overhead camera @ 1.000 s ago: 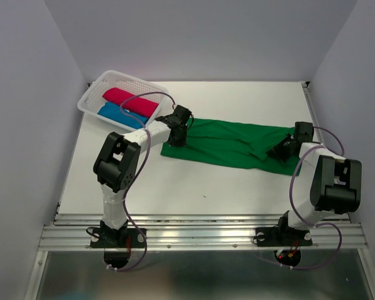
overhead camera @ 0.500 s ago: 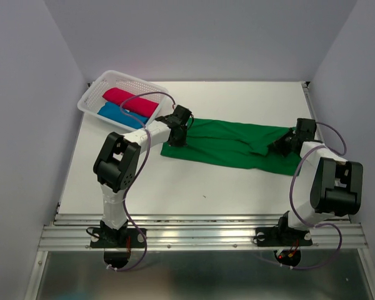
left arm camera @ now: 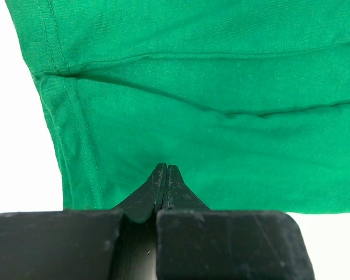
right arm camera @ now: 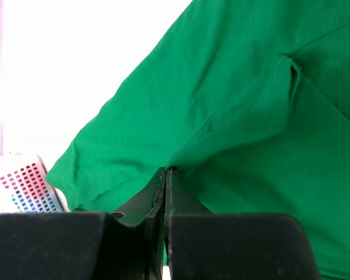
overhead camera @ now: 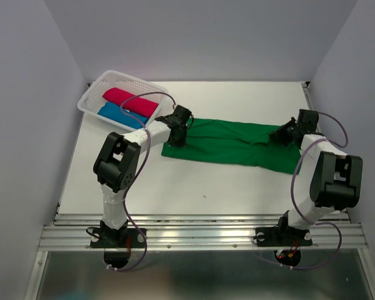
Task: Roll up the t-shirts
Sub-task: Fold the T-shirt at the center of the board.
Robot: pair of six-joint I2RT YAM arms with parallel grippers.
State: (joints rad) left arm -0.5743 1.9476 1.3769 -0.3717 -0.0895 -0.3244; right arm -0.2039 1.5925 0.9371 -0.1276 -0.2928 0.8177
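Observation:
The deep green t-shirt (overhead camera: 225, 144) lies spread flat across the middle of the table. My left gripper (overhead camera: 177, 139) is shut, its tips (left arm camera: 165, 167) down on the shirt's left end near a stitched hem; no cloth shows between the jaws. My right gripper (overhead camera: 277, 137) is at the shirt's right end, shut on a small raised fold of green cloth (right arm camera: 181, 157) at its tips (right arm camera: 166, 170). The crimson-pink t-shirt (overhead camera: 130, 100) and the bright blue t-shirt (overhead camera: 115, 114) lie rolled side by side in the basket.
The white lattice basket (overhead camera: 90, 94) stands at the far left corner of the table, just behind my left arm; its corner (right arm camera: 26, 184) shows in the right wrist view. Grey walls close in both sides and the back.
My right gripper closed on the shirt's right end and moved a little toward the far side, drawing that end of the cloth with it. The left gripper has stayed put and shut.

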